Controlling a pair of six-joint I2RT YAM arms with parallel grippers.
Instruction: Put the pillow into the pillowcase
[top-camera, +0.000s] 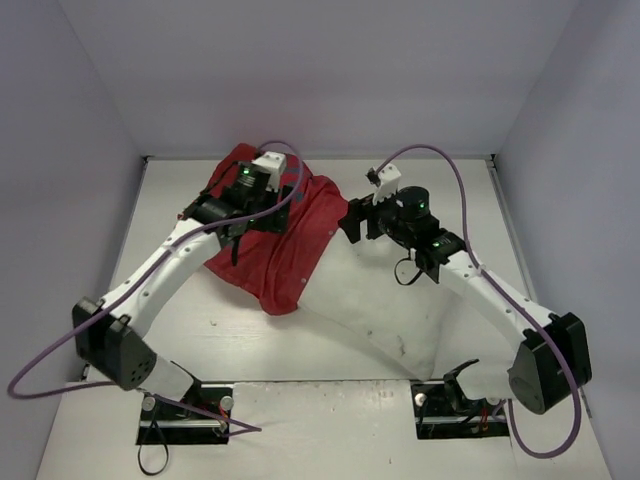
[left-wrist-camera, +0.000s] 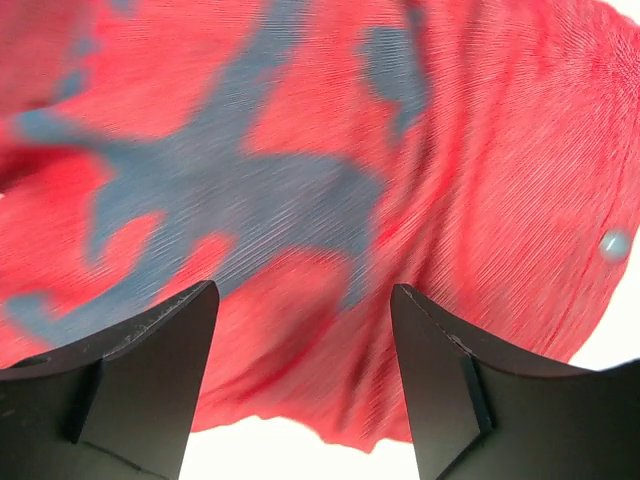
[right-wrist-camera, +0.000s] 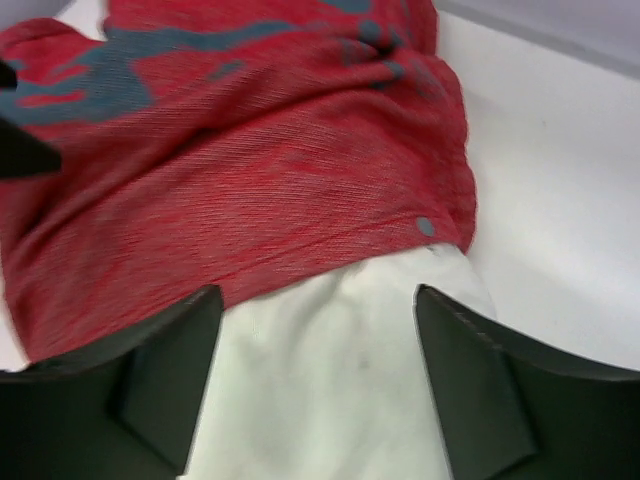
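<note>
Red pillowcase (top-camera: 275, 240) lying at 11 o'clock on tabletop (top-camera: 400, 330) | pillow (right-wrist-camera: 330, 380) sticking out at 5 to 6 o'clock from nearer right hand (right-wrist-camera: 318, 295), gaping empty | left hand (left-wrist-camera: 302, 295) hovering open over pillowcase

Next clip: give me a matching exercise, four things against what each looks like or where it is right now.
1 pillow
2 pillowcase
3 left gripper
4 right gripper

a red with bluish patches
b open, over red fabric only
c white, poking out of the pillowcase
d open, facing the exposed white end

Pairs: 1-c, 2-a, 3-b, 4-d
</note>
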